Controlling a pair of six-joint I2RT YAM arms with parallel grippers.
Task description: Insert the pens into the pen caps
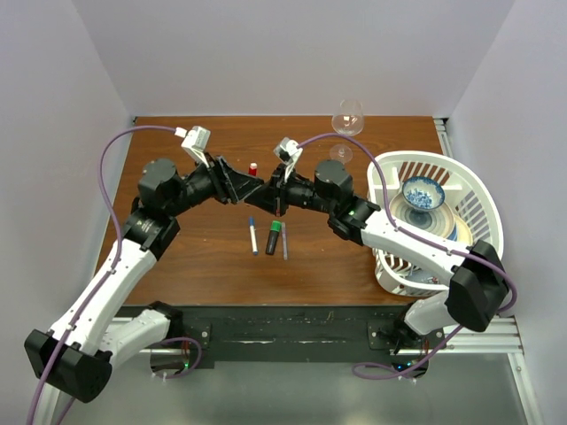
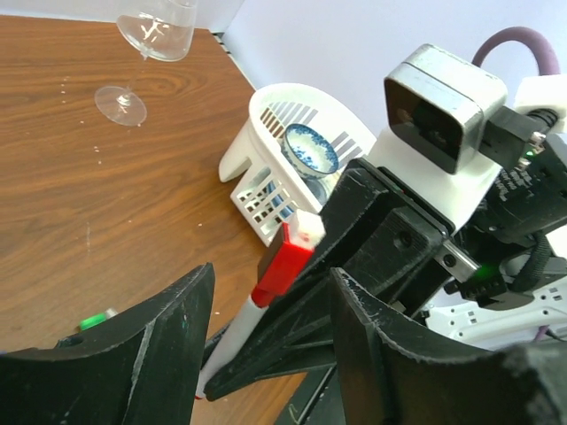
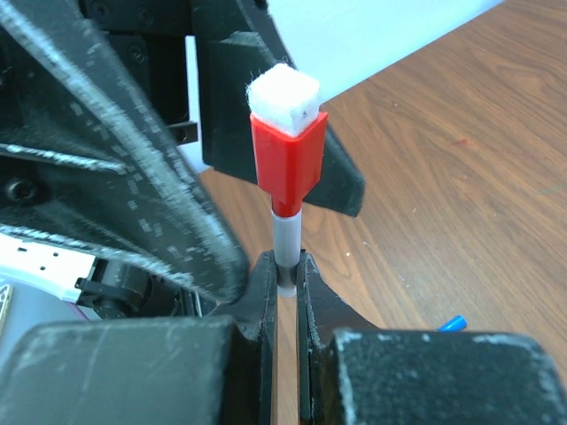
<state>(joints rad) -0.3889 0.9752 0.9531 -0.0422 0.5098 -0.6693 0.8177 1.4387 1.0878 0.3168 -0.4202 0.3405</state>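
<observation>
The pen (image 3: 285,241), its red cap (image 3: 288,164) apparently seated, is pinched by the right gripper (image 3: 285,266) well left of the basket (image 1: 475,205); the left gripper (image 2: 275,276), fingers (image 2: 133,354) spread around the cap, should next close on it.
</observation>
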